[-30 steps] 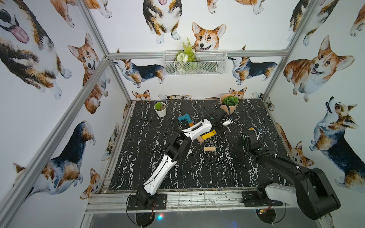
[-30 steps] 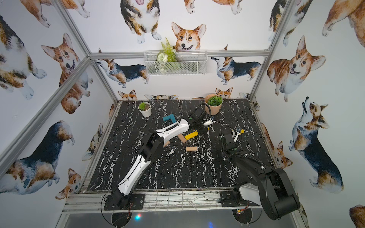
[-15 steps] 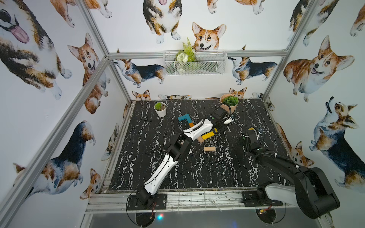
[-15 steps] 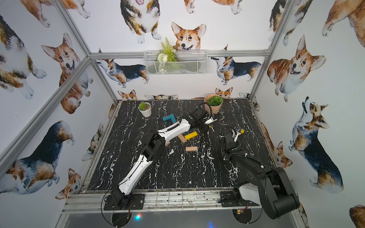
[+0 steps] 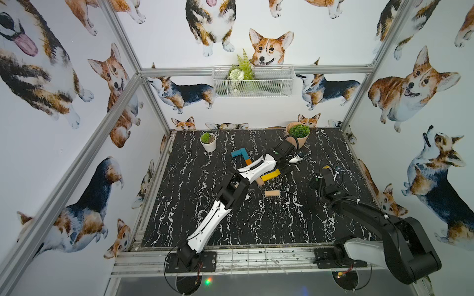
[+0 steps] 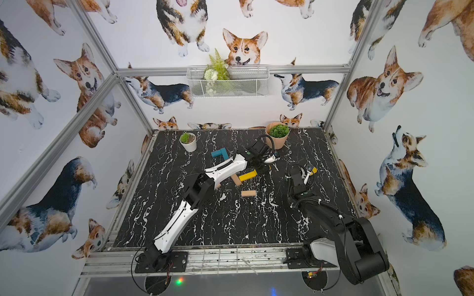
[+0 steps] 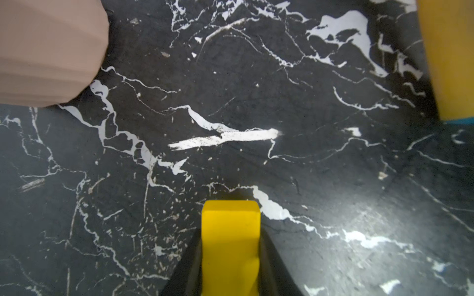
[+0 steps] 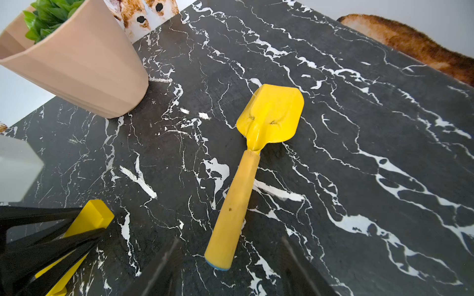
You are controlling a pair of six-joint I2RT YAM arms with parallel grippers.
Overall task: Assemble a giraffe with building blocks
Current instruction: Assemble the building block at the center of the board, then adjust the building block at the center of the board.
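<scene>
While the left hand (image 5: 286,167) is clamped on one end of a yellow block (image 5: 270,175), the part-built giraffe (image 5: 242,153) lies on the counter (image 5: 282,225), teal head at the far end. One tan block (image 5: 272,193) lies apart, nearer the front. Right hand (image 5: 331,169): fingers apart, empty, toy shovel (image 8: 241,194) just ahead.

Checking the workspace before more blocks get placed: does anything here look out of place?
Yes: a yellow toy shovel lies flat on the black marble table, in front of the open right pincer. It has no part in the build, so it looks stray.
</scene>
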